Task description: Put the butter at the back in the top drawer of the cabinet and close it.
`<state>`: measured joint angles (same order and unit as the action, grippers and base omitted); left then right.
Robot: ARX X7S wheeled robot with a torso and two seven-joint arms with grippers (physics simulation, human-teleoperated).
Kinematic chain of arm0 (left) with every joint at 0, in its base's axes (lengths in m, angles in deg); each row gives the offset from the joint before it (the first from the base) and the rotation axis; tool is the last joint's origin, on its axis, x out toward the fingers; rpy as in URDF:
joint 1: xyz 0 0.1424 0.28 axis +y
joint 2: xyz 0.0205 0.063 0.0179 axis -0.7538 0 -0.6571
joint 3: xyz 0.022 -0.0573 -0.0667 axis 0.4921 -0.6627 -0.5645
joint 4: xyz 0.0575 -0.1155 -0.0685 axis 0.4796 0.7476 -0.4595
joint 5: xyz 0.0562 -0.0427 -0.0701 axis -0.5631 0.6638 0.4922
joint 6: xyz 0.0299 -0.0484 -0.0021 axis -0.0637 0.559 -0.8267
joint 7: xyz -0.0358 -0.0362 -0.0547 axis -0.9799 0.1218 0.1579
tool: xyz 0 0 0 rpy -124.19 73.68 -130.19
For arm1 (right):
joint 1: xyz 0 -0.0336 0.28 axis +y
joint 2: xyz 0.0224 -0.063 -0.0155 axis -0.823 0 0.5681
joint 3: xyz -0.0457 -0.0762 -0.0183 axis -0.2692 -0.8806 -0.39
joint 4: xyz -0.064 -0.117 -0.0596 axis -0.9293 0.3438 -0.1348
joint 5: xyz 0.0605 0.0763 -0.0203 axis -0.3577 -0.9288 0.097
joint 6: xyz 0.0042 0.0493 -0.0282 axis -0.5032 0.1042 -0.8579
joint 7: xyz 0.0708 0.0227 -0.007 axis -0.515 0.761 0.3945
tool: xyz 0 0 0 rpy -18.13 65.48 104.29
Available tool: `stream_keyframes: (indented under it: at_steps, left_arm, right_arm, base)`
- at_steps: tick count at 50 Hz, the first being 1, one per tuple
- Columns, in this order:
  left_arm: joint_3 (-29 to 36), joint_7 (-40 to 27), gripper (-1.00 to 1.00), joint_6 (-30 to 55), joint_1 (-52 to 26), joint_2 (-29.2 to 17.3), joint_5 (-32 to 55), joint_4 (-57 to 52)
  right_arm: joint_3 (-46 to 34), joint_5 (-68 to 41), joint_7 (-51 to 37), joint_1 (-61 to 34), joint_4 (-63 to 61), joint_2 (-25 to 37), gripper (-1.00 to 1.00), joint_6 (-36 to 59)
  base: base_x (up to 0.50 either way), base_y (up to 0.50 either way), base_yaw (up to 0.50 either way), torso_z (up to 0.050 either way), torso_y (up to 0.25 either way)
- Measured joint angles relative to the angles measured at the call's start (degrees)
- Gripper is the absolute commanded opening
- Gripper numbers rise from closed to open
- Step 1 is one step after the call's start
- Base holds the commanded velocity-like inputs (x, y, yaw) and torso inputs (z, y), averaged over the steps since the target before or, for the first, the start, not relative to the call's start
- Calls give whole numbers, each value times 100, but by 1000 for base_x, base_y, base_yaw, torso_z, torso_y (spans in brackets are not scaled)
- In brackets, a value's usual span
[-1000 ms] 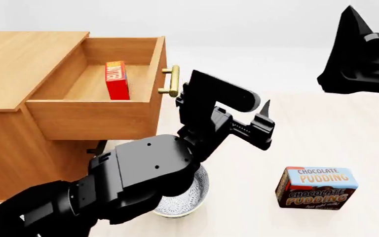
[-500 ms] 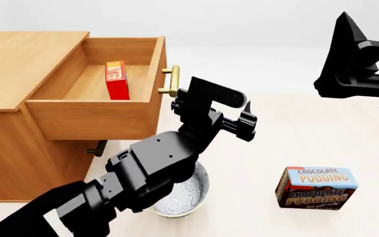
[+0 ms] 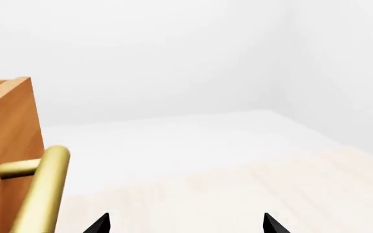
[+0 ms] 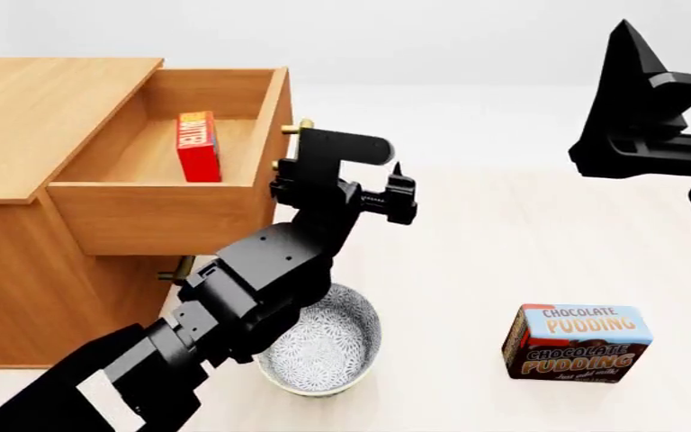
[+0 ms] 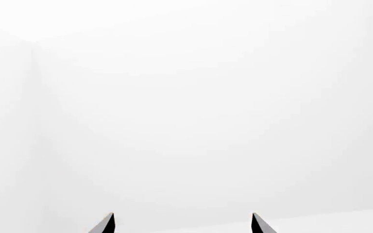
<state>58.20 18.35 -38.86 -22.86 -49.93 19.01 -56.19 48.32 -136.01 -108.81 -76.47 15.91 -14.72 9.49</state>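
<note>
One step is remaining: the butter [image 4: 198,146] is standing inside the open top drawer [image 4: 166,214], and the left gripper [image 4: 376,193], spread wide and empty, is sitting beside the brass handle [image 3: 41,194]; pushing the front inward probably comes next.

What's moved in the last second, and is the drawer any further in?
The left gripper swung back to the top drawer front, beside its handle, and the drawer, with the butter inside, slid slightly inward. Nothing gripped. Right gripper, pudding box and bowl unchanged.
</note>
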Motion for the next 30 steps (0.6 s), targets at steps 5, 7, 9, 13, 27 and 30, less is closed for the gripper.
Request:
stream_keyframes:
  at_steps: [5, 7, 9, 13, 27, 30]
  left_arm:
    - [-24, -69, 100, -20, 6, -15, 50, -10]
    - [-40, -96, 100, -26, 12, -31, 65, -19]
    - [-54, -125, 100, -31, 16, -52, 81, -29]
    - [-88, -203, 100, -26, 34, -128, 88, -74]
    - [-197, -396, 100, 99, 96, -658, 13, -299]
    - [-218, -416, 100, 130, 107, -788, -7, -338]
  right_arm:
    - [-25, -21, -35, -35, -13, -2, 100, 8]
    - [-37, -23, -48, -46, -20, -6, 100, 11]
    - [-49, -24, -59, -54, -26, -12, 100, 13]
    - [-74, -25, -77, -71, -36, -22, 100, 17]
    - [-166, -14, -122, -122, -49, -69, 100, 32]
    - [-190, -2, -127, -127, -49, -85, 100, 35]
  base:
    - [8, 0, -1, 0, 0]
    - [15, 0, 0, 0, 0]
    - [10, 0, 0, 0, 0]
    - [11, 0, -1, 0, 0]
    - [11, 0, -2, 0, 0]
    - [12, 0, -3, 0, 0]
